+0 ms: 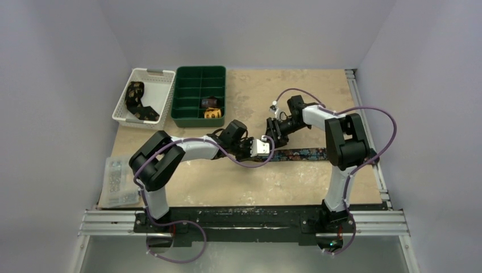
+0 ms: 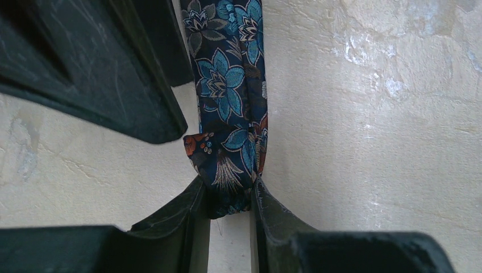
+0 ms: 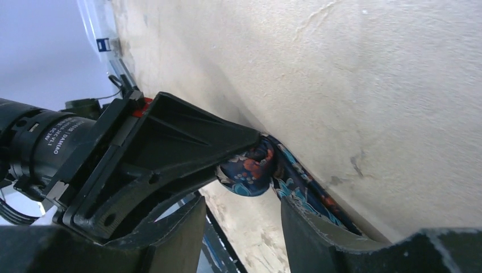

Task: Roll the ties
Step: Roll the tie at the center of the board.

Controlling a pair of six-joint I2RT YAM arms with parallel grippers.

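A dark navy tie (image 1: 301, 153) with blue and orange flowers lies flat across the table, running right from the two grippers. Its left end is folded into a small roll (image 2: 230, 165). My left gripper (image 2: 230, 193) is shut on that roll, one finger pressing on each side. In the overhead view this gripper (image 1: 262, 149) sits at mid-table. My right gripper (image 3: 243, 202) stands open just beside the roll (image 3: 250, 168), nothing between its fingers, and the tie's flat strip (image 3: 307, 190) runs past its right finger. From above it (image 1: 273, 132) hovers right behind the left one.
A white basket (image 1: 126, 108) at the back left holds a black-and-gold tie (image 1: 136, 102). Next to it a green divided tray (image 1: 187, 85) holds two rolled ties (image 1: 211, 108). A clear bag (image 1: 116, 182) lies at the table's left edge. Purple cables loop over both arms.
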